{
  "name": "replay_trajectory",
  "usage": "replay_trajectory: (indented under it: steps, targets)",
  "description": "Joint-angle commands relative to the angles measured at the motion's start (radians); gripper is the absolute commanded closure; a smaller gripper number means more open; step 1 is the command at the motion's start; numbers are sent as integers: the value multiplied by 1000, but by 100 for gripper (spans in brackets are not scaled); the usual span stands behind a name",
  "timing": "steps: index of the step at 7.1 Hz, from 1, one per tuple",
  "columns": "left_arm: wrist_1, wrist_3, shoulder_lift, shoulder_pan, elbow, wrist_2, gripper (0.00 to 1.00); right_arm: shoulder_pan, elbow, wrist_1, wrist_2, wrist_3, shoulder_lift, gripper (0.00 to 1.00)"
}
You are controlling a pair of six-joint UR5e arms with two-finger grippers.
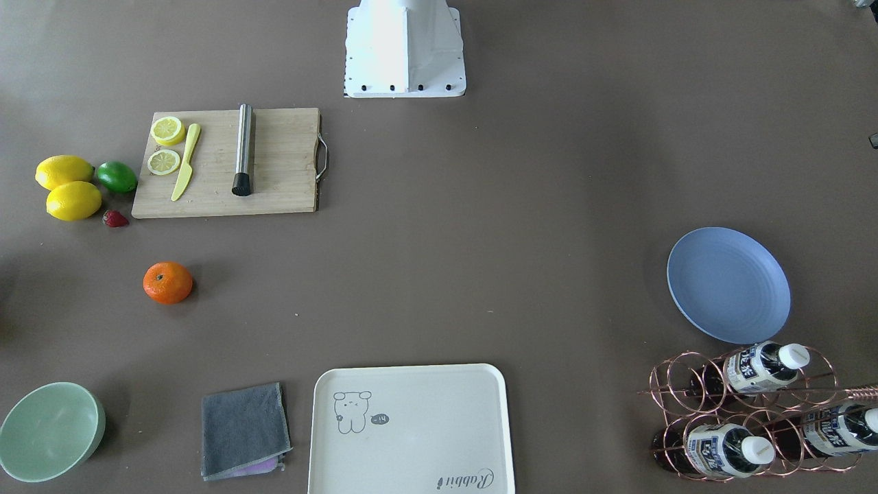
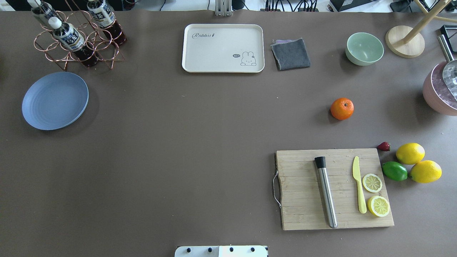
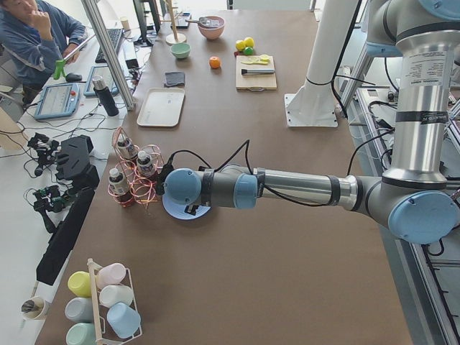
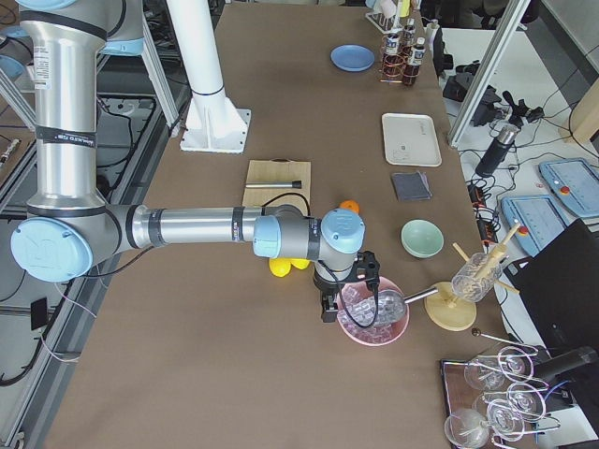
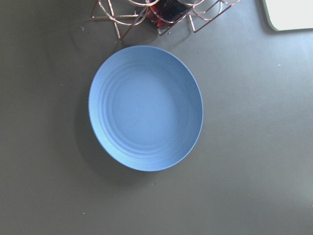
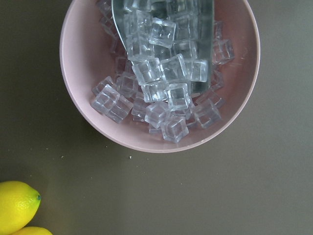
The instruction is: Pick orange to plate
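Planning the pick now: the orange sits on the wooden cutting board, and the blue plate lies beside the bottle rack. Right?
Not quite. The orange is off the cutting board, on the bare table between it and the green bowl; the overhead view shows this. The blue plate does lie beside the bottle rack.

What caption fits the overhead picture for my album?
Orange on the right, plate far across the table on the left.

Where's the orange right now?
In the overhead view the orange sits in the right half, between the bowl and the cutting board, touching neither.
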Motion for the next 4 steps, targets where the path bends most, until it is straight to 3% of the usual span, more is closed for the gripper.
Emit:
replay_trajectory:
  steps: [1,3,4]
  targets:
    - [-12,-132,-66,0,-10,5,1,0,1,0,2,-1,-1,0]
    - [-38,-146,-83,9,2,1,1,0,2,0,2,-1,-1,0]
    - [-111,-154,-85,9,71,-28,1,0,2,0,2,-3,-1,0]
